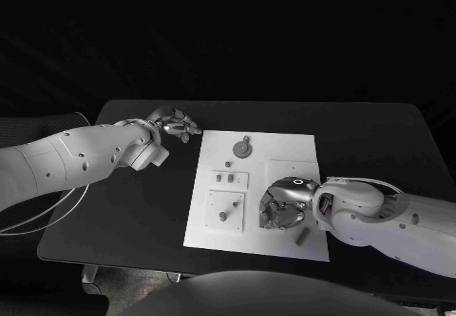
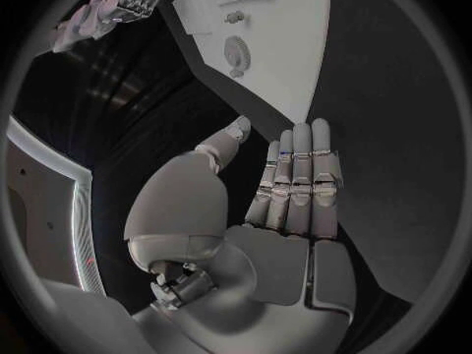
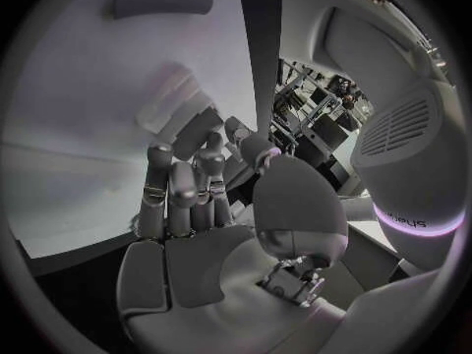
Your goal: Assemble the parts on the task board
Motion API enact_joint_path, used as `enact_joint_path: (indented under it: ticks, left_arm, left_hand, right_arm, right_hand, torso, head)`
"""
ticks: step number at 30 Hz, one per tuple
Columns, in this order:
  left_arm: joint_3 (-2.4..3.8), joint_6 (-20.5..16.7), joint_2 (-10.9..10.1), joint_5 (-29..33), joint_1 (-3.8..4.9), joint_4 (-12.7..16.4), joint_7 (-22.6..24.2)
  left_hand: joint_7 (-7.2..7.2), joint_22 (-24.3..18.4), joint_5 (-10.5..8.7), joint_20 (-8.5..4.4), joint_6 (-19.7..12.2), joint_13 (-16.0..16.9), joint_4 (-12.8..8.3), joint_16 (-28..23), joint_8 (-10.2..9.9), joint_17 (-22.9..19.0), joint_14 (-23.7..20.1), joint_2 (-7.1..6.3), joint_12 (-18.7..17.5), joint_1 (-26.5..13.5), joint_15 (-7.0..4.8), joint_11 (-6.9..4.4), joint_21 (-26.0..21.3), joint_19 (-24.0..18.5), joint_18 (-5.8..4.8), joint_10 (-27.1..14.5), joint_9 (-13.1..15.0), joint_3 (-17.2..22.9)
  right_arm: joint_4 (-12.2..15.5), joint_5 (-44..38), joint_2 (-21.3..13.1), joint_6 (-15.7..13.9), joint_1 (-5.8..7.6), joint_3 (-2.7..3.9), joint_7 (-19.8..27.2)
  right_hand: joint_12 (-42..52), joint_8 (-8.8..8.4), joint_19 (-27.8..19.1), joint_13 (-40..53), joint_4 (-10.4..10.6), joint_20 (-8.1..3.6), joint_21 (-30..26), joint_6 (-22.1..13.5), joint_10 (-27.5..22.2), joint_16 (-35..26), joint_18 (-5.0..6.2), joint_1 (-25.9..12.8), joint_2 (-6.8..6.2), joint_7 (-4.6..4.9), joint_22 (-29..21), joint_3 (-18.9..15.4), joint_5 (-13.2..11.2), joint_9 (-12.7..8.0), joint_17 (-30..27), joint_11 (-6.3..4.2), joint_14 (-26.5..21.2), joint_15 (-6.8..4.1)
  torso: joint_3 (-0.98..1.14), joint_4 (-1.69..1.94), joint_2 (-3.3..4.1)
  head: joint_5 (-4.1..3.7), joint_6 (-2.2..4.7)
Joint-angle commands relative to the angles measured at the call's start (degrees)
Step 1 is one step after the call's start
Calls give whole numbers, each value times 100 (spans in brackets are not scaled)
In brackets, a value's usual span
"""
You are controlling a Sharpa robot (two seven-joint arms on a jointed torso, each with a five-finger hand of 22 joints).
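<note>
Black table [image 1: 124, 217] carries the white task board [image 1: 285, 158] in its middle, and the two white arms come in from either side. The left hand [image 1: 174, 124] hovers over bare table just off the board's far left corner, fingers [image 2: 300, 173] straight and together, holding nothing. The right hand [image 1: 281, 205] hovers over the near right part of the board, fingers [image 3: 182, 197] curled toward the surface; whether they grip a part I cannot tell, since the hand hides what lies beneath. On the board, a round grey disc [image 1: 243, 150] sits near the far edge, two small pegs [image 1: 225, 176] stand in a square recess just left of the right hand, two more pegs stand in the smaller plate farther from the robot, and a short grey bar [image 1: 302, 237] lies near the board's near right corner, just beside the right hand. To do this step well, the right hand should probably stay up while moving, so it clears the neighbouring pegs, and the left could steady the board.
</note>
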Motion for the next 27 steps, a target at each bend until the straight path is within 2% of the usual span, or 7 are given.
enact_joint_path:
  ticks: [1, 6, 12, 16, 20, 25, 27]
  left_arm:
    - [2, 51, -3, -20, 3, 12, 14]
    - [1, 48, 3, -20, 3, 13, 16]
    - [0, 50, -2, -20, 3, 9, 11]
    - [-1, 58, 3, -20, 3, 9, 11]
    - [-3, 55, 4, -20, 3, 7, 12]
    - [-5, 51, 2, -20, 3, 7, 20]
    - [-6, 47, 6, -20, 3, 9, 23]
  left_hand:
    - [-11, 8, 8, -17, -37, 0, 32, -28, 27, 7, 47, 4, -38, -16, 1, 12, -33, 35, 62, -10, -7, 1]
    - [-10, 9, 8, -17, -41, 0, 32, -30, 26, 9, 47, 3, -40, -15, 1, 13, -33, 35, 62, -12, -8, 0]
    - [-8, 11, 8, -18, -44, 0, 31, -33, 25, 11, 48, 2, -42, -13, 1, 14, -35, 35, 62, -14, -9, 1]
    - [-7, 11, 8, -18, -46, 0, 31, -34, 25, 13, 48, 3, -42, -12, 1, 14, -35, 35, 62, -15, -10, 1]
    - [-7, 12, 8, -17, -47, 0, 32, -36, 25, 15, 49, 5, -43, -11, 1, 14, -35, 35, 62, -15, -11, 1]
    - [-7, 13, 8, -17, -46, 0, 33, -37, 26, 16, 50, 6, -43, -12, 1, 14, -36, 36, 62, -15, -11, 1]
    - [-6, 14, 8, -16, -45, 0, 35, -38, 27, 18, 50, 5, -43, -15, 1, 15, -36, 36, 62, -14, -11, 0]
  right_arm:
    - [-19, 233, -12, 63, -22, -20, 45]
    - [-16, 232, -13, 153, -22, -20, 64]
    - [-17, 245, -52, 149, -22, -20, 75]
    - [1, 398, -127, -61, -22, -19, 122]
    - [67, 948, -302, -380, -18, -13, 223]
    - [71, 1930, -515, -397, 157, 13, 167]
    - [72, 2213, -630, -226, 235, 13, -6]
  right_hand:
    - [26, -81, -14, -7, 33, 4, -30, -247, -1, -35, 35, -28, 8, 250, 47, 13, 8, -530, -2, 43, -23, 13]
    - [60, -104, -28, -30, -63, 6, -22, -69, 7, -25, 35, 89, 182, 224, 59, 58, 61, -641, 21, 20, -4, 22]
    - [63, -139, -47, -54, -111, 21, -25, -22, -1, -37, 35, 95, 221, 221, 64, 48, 128, -710, -7, 20, -29, 28]
    - [66, -151, -45, -62, -104, 26, -22, -5, -2, -35, 35, 73, 229, 221, 64, 38, 144, -734, 8, 20, -18, 28]
    - [79, -162, -27, -72, -81, 28, -13, 27, 7, -24, 35, 29, 231, 216, 65, 22, 161, -766, 43, 13, 15, 24]
    - [83, -248, -25, -89, 16, 36, -24, -56, -28, -51, 35, -123, 183, 246, 54, -21, 152, -841, -33, 40, -35, 20]
    - [87, -273, -30, -94, 117, 43, -33, -69, -48, -62, 35, -246, 183, 256, 49, -46, 148, -870, -59, 49, -59, 26]
  torso:
    - [1, -1, 1]
    - [0, -2, 0]
    - [1, 2, 0]
    - [0, 1, 1]
    - [1, 2, 0]
    - [-3, 0, -4]
    - [-3, -2, -3]
  head:
    - [-1, 0]
    - [1, 0]
    - [-5, 0]
    - [-17, 0]
    - [-30, 0]
    - [-61, 0]
    - [-75, 0]
